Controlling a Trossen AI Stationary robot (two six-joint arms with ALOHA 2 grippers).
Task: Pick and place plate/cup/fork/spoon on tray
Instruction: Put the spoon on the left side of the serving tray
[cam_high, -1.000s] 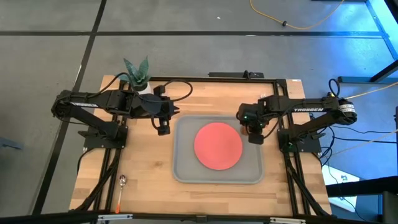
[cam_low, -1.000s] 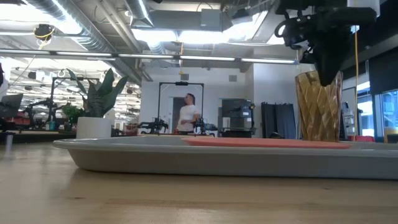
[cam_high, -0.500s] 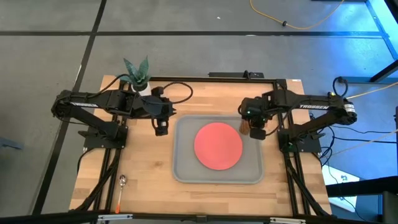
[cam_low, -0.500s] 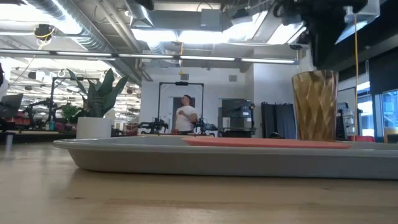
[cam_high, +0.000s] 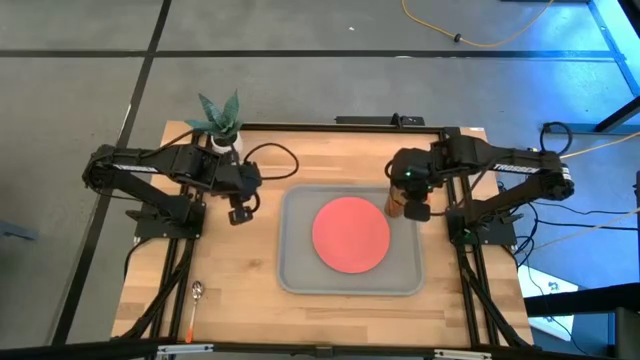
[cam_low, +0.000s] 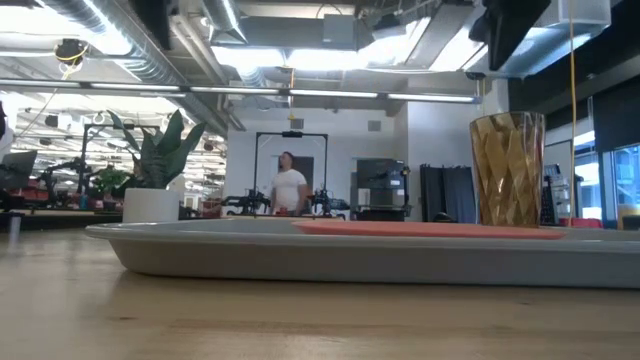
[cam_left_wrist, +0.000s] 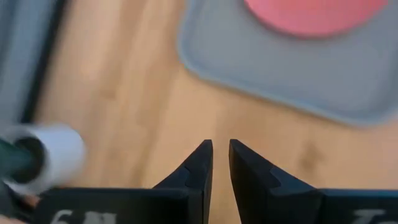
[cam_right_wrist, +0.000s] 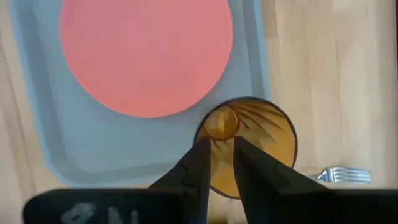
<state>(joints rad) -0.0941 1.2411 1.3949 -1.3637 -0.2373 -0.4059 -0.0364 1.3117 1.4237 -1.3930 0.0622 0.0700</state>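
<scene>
While one plate (cam_high: 351, 234) and one cup (cam_high: 396, 203) sit on the tray (cam_high: 300, 275), the right end effector (cam_right_wrist: 216, 155) hangs above, fingers slightly parted.

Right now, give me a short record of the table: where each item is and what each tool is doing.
tray: large grey rectangular tray, centre of the wooden table
plate: flat round coral-red plate, lying on the tray's middle
cup: translucent amber tumbler, upright on the tray beside the plate
spoon: orange-handled spoon, on the table, off the tray
fork: silver-tined fork, on the table beside the tray
right tool: above the cup, open, holding nothing
left tool: over bare wood beside the tray, empty
</scene>
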